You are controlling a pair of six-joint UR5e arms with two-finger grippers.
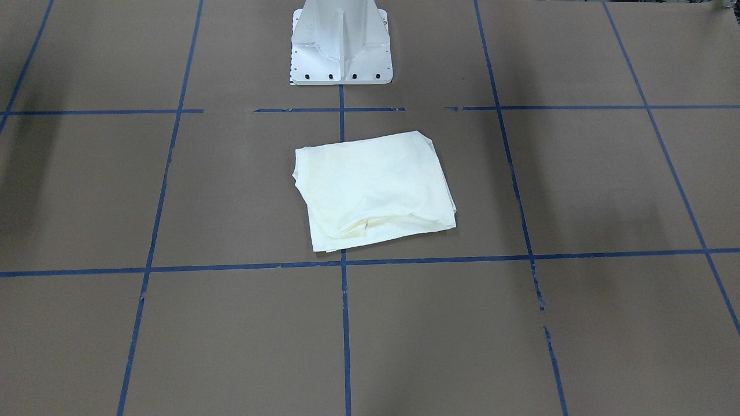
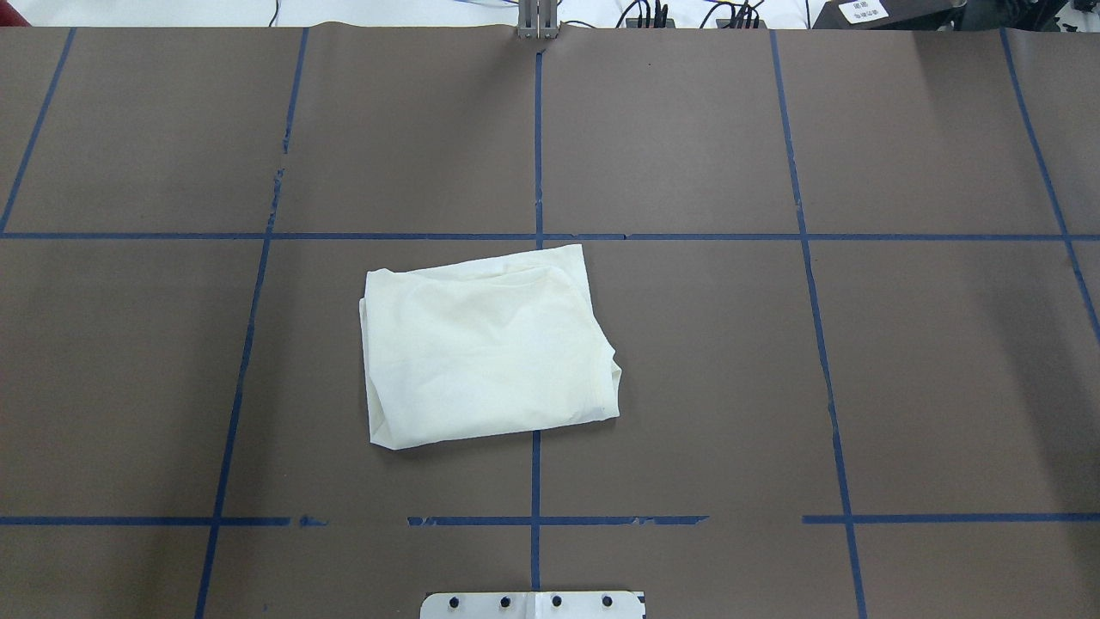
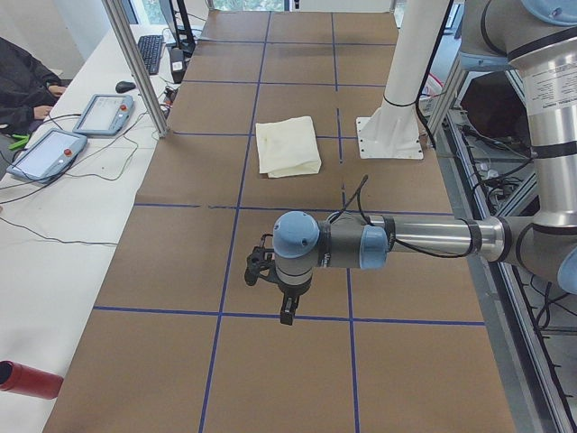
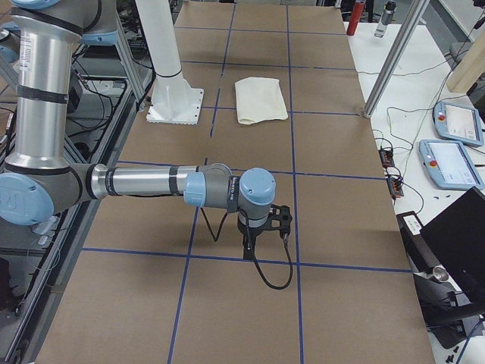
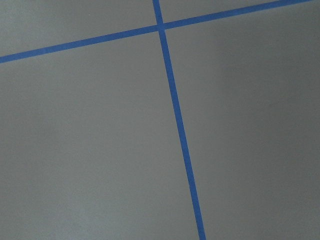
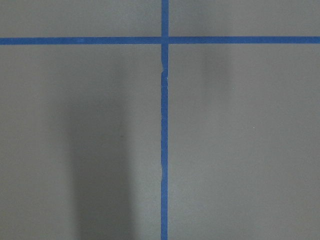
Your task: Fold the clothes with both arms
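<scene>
The cream shirt (image 1: 373,190) lies folded into a rough rectangle on the brown table, plain side up, with no print showing. It sits in front of the pedestal, slightly toward my left (image 2: 485,344). In the side views it (image 3: 287,146) (image 4: 260,100) lies far from both grippers. My left gripper (image 3: 285,311) hangs well above bare table, well away from the shirt. My right gripper (image 4: 251,241) likewise hangs over bare table at the other end. Both show only in the side views, so I cannot tell whether they are open or shut. The wrist views show only table and blue tape.
The white pedestal base (image 1: 341,46) stands just behind the shirt. Blue tape lines (image 2: 537,146) divide the brown table. An operator (image 3: 22,86) and teach pendants (image 3: 104,113) are at a side desk beyond aluminium posts (image 3: 135,63). A red bottle (image 3: 27,379) lies there.
</scene>
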